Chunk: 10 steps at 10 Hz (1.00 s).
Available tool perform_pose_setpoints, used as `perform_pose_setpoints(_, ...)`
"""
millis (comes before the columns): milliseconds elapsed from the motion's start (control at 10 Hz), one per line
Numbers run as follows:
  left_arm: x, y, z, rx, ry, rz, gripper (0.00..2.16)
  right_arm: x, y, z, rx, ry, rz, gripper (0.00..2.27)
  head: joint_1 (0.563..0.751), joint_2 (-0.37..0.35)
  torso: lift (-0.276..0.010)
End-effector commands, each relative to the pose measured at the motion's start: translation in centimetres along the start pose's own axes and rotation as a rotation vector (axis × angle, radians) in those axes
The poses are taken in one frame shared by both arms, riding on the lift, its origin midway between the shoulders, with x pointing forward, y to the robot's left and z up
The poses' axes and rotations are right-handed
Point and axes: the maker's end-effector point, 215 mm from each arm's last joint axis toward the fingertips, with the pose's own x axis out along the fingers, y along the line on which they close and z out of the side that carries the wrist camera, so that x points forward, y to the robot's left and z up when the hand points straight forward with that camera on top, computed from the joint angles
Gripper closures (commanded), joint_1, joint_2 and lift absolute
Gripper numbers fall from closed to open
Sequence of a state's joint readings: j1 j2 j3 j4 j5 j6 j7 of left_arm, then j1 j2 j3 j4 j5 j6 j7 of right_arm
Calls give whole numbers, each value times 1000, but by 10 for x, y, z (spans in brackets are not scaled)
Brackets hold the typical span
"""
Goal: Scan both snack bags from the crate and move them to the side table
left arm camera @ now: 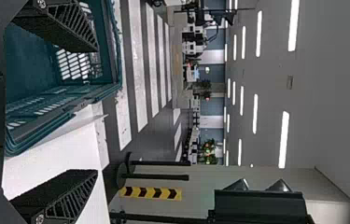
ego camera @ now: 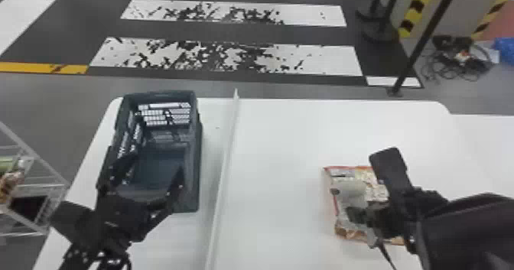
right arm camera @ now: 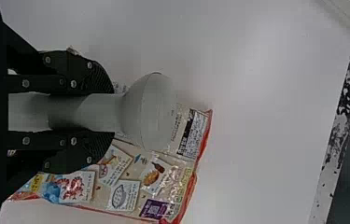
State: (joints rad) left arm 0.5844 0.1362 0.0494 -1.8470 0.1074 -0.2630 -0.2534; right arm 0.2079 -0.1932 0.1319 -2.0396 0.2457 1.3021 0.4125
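My right gripper (ego camera: 359, 215) is closed around the grey handle of a scanner (right arm camera: 151, 112), one finger clamped on each side; its rounded head is over the red-edged snack bag (ego camera: 342, 233), and whether the two touch I can't tell; the bag lies flat on the white table (ego camera: 283, 135), printed panels facing up; over on my left, the gripper (ego camera: 153, 175) is spread wide, nothing between its fingers, reaching over the near end of the dark crate (ego camera: 195, 166); that crate sits on the table's left part, and a thin pale divider (ego camera: 225, 162) runs between it and the bag; farther left there's a wire rack (ego camera: 36, 185) with packets on it; beyond the table, broad white stripes (ego camera: 306, 57) cross the dark floor.
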Motion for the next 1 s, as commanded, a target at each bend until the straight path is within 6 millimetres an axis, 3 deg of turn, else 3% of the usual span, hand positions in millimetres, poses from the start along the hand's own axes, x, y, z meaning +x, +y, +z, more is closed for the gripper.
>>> perform_pose_setpoints(0,0,0,1,0,-3,1,66,2,-3,-1,-2,4,-6,2246,695,-12,-29)
perform_pose_setpoints(200,0,0,1,0,-6,1,66,0,-7,2,3,-6,-13,2246,695,-18,-29)
perform_pose_setpoints(400,0,0,2,-1,-8,1,66,-13,-25,16,57,-51,-27,2246,695,-26,-29)
perform_pose_setpoints(700,0,-1,1,0,-6,1,66,-22,-81,20,152,-108,-76,2246,695,-72,-29)
perform_pose_setpoints(900,1,-2,2,0,-8,-2,66,-15,-129,8,222,-132,-118,2246,695,-117,-29)
